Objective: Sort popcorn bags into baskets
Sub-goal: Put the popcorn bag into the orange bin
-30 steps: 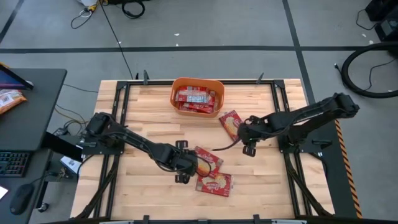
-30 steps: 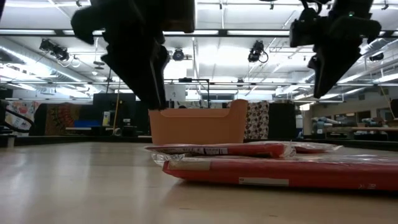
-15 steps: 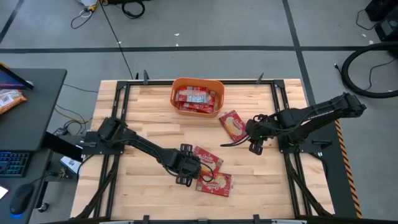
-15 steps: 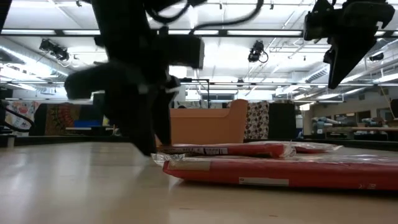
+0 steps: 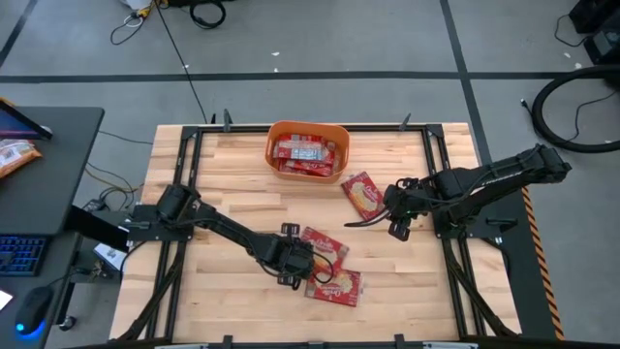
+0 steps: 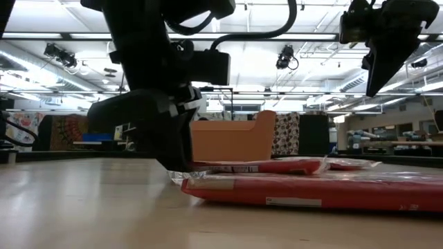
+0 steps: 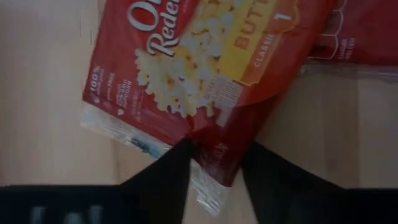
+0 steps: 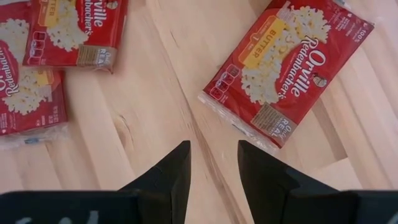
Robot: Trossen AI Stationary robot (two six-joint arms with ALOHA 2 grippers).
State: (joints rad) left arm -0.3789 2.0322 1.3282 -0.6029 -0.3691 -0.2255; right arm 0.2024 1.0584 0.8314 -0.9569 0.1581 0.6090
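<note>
My left tool [image 5: 296, 267] sits low near the front edge of the worktop [image 5: 232, 184], at the corner of the upper packet [image 5: 324, 247] of an overlapping pair; the lower packet [image 5: 335, 284] lies just beside it toward the front. My right tool [image 5: 395, 225] hangs above the right half of the worktop, close to a third packet [image 5: 360, 194]. The orange basket [image 5: 306, 150] stands at the middle of the back edge with several red packets already inside, so I judge the sort well along: three packets left out.

In the low view, the left tool [image 6: 181, 164] is down at the worktop against the packet's end [image 6: 256, 166], and the basket [image 6: 228, 142] stands behind.

In the left wrist view, my fingers [image 7: 163, 180] straddle the packet's corner [image 7: 211, 155]; whether they are clenched on it I cannot tell.

In the right wrist view, the right tool [image 8: 211, 163] is released and holds nothing, above bare wood beside the third packet [image 8: 289, 74].
</note>
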